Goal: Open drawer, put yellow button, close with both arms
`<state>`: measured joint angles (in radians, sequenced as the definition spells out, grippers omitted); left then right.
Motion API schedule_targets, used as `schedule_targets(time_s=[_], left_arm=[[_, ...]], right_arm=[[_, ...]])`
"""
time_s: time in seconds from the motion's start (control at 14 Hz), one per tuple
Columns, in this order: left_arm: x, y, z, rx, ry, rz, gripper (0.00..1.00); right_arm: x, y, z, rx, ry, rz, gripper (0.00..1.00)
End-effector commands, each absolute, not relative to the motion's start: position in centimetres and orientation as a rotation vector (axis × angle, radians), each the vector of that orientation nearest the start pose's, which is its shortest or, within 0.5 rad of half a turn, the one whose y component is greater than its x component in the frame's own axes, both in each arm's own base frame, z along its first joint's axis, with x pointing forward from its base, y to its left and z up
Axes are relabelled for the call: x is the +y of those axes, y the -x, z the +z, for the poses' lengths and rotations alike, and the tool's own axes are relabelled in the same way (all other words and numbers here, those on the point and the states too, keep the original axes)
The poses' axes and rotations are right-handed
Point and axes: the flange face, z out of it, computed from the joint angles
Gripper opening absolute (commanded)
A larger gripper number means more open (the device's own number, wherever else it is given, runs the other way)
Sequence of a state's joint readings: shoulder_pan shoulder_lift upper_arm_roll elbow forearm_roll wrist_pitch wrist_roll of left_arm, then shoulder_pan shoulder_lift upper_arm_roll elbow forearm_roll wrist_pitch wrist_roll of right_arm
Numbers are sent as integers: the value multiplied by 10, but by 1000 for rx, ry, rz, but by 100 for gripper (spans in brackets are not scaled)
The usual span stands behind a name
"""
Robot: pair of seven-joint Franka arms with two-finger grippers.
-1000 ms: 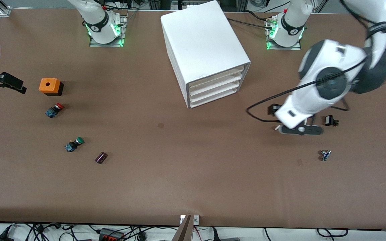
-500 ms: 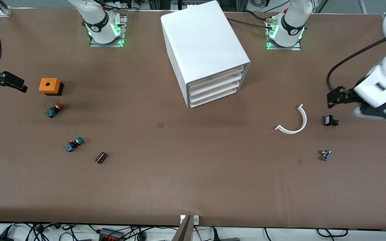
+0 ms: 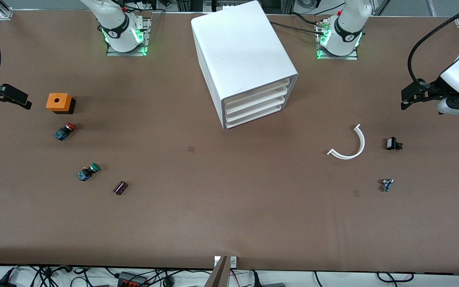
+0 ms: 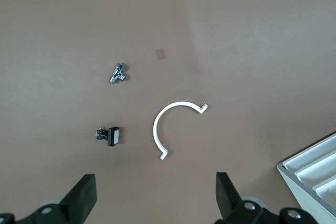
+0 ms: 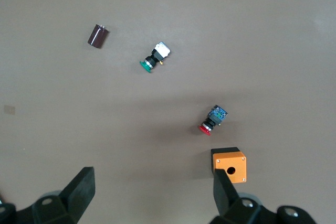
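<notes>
- The left gripper [image 3: 408,95] has swung away from the white curved strip [image 3: 349,145] to its end of the table, jaws open and empty.
- The right gripper [image 3: 8,97] waits open near the orange box [image 3: 59,101].
- All drawers look shut, the drawer [image 3: 255,92] included; I see no yellow button anywhere, so the task looks finished.
- The right wrist view shows the red button [image 5: 212,120] and green button [image 5: 154,57] more closely.

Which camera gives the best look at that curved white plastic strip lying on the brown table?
The left wrist view: the curved white plastic strip sits mid-picture, large, with both hooked ends clear. The front view shows it small, toward the left arm's end of the table. The right wrist view does not show it.
</notes>
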<state>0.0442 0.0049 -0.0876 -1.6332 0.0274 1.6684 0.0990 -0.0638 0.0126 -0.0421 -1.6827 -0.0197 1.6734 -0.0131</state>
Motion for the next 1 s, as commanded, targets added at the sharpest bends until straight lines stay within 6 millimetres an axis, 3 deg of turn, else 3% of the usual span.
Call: schedule_targets(time_s=[0.0,0.43,0.79,0.93], left_arm=[[-24,-563,603,256,3114,-66,100],[-11,-565,601,220,3117,-59,100],[-49,-560,606,311,3109,-72,100],[-55,-559,608,322,3108,-77,100]], right_arm=[[-62,-551,578,129,3160,31,100],[-60,-551,577,125,3157,38,100],[-57,-553,577,106,3156,36,100],[-57,-553,576,106,3156,38,100]])
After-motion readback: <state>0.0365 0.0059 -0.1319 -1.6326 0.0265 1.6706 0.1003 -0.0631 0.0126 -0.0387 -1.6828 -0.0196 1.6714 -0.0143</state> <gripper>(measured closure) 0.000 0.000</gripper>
